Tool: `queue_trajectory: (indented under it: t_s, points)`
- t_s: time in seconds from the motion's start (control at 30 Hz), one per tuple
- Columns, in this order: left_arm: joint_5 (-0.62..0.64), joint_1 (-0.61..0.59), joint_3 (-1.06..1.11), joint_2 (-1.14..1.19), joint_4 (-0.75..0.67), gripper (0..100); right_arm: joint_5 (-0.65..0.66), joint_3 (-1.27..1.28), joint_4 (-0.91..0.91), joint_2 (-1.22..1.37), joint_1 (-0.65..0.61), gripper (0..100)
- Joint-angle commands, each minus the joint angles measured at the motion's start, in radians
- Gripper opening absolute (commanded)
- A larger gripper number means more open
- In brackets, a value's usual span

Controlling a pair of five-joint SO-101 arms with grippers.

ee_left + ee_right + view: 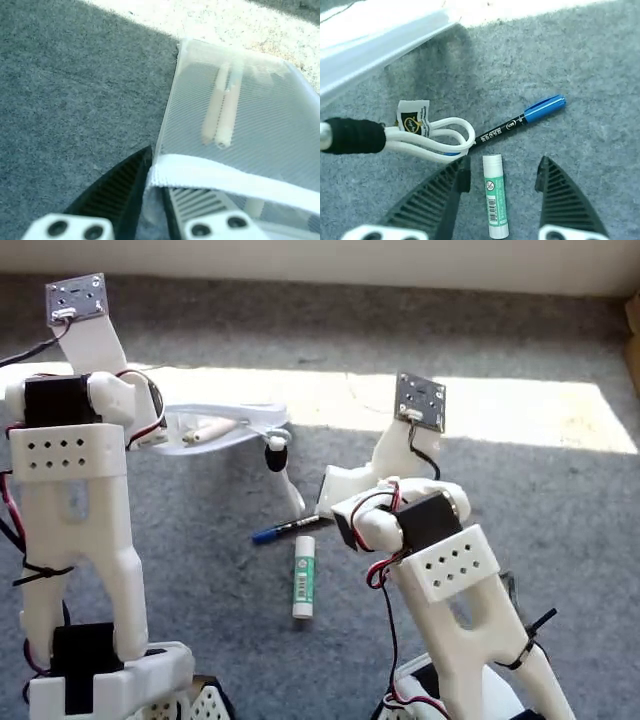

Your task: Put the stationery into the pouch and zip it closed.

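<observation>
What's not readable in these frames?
- Zipper of the pouch: too small in the high view and partly behind the left arm; cut off by the edge in the left wrist view.
- The pale sticks inside: blurred through the mesh in the left wrist view, kind unclear.
- Back end of the pen: under the white cord in the right wrist view, though visible in the high view.

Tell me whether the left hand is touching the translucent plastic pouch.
Touching. The left wrist view shows the left hand shut on the white band along the edge of the translucent plastic pouch, with the band pinched between its fingers.
</observation>
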Motion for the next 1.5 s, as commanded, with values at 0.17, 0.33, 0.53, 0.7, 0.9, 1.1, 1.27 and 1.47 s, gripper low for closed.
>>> queue_trajectory:
  t_s: [0.17,0.33,0.53,0.7,0.9,1.1,1.27,1.47]
  points:
    - [-0.008,-0.018,0.016,-0.002,-0.025,1,-0.092,0.064,-0.151,0.070,0.042,21.2]
    - [-0.008,-0.016,0.016,0.001,-0.025,1,-0.127,0.051,-0.168,0.260,0.102,21.2]
    - [-0.008,-0.016,0.018,0.002,-0.037,1,-0.180,-0.030,-0.183,0.429,0.110,21.2]
    - [-0.008,-0.016,0.018,0.002,-0.037,1,-0.181,-0.102,-0.183,0.549,0.110,21.0]
    - [-0.008,-0.016,0.018,0.002,-0.037,1,-0.181,-0.186,-0.183,0.674,0.139,21.0]
    - [-0.008,-0.016,0.053,-0.001,-0.063,1,-0.181,-0.231,-0.183,0.777,0.151,21.0]
    - [-0.008,-0.016,0.082,-0.005,-0.087,1,-0.181,-0.232,-0.183,0.817,0.148,20.9]
    - [-0.008,-0.018,0.081,-0.007,-0.086,1,-0.181,-0.231,-0.183,0.820,0.150,11.1]
